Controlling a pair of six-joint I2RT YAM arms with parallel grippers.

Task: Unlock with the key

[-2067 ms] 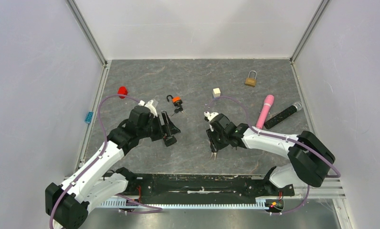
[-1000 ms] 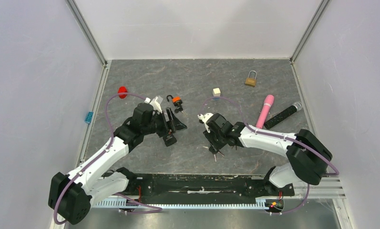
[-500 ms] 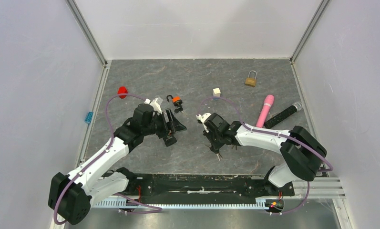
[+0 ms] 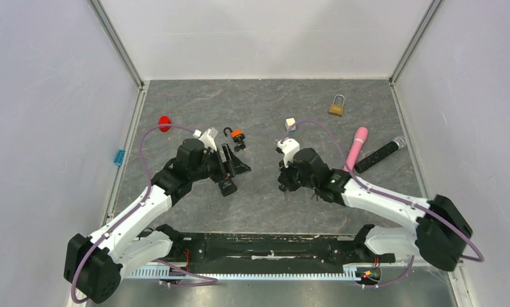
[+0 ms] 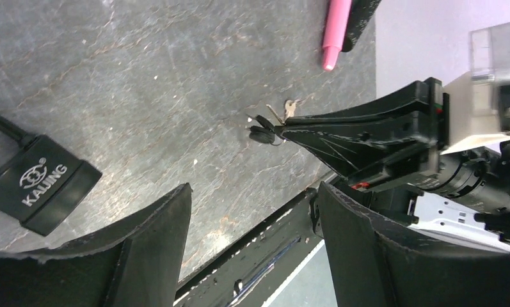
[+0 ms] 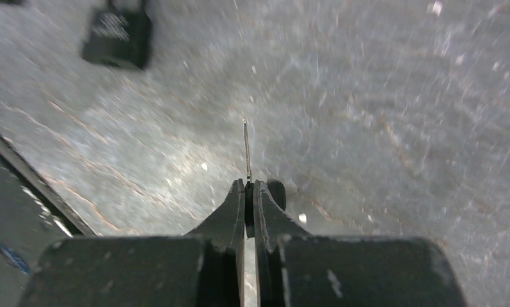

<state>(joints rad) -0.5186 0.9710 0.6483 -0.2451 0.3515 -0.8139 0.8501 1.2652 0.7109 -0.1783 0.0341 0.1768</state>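
Observation:
My right gripper point(image 4: 284, 185) is shut on a small key with a black head. In the right wrist view its thin blade point(image 6: 246, 150) sticks straight out past the gripper point(image 6: 249, 187). The left wrist view shows the key bunch point(image 5: 265, 131) hanging at the right gripper's fingertips point(image 5: 316, 131), above the floor. A black padlock point(image 4: 227, 187) marked KAIJING lies on the grey floor, just outside my left finger point(image 5: 38, 185). It also shows far off, blurred, in the right wrist view point(image 6: 118, 29). My left gripper point(image 4: 234, 171) is open and empty point(image 5: 252, 192).
An orange padlock point(image 4: 237, 135) with keys lies behind the left gripper. A brass padlock point(image 4: 336, 105), a white cube point(image 4: 290, 123), a pink cylinder point(image 4: 356, 148) and a black cylinder point(image 4: 380, 155) lie to the right. A red piece point(image 4: 164, 122) lies at the left.
My right gripper has swung away from the near edge towards the middle, carrying the key off the floor. The left arm has hardly moved and stays open beside the black padlock.

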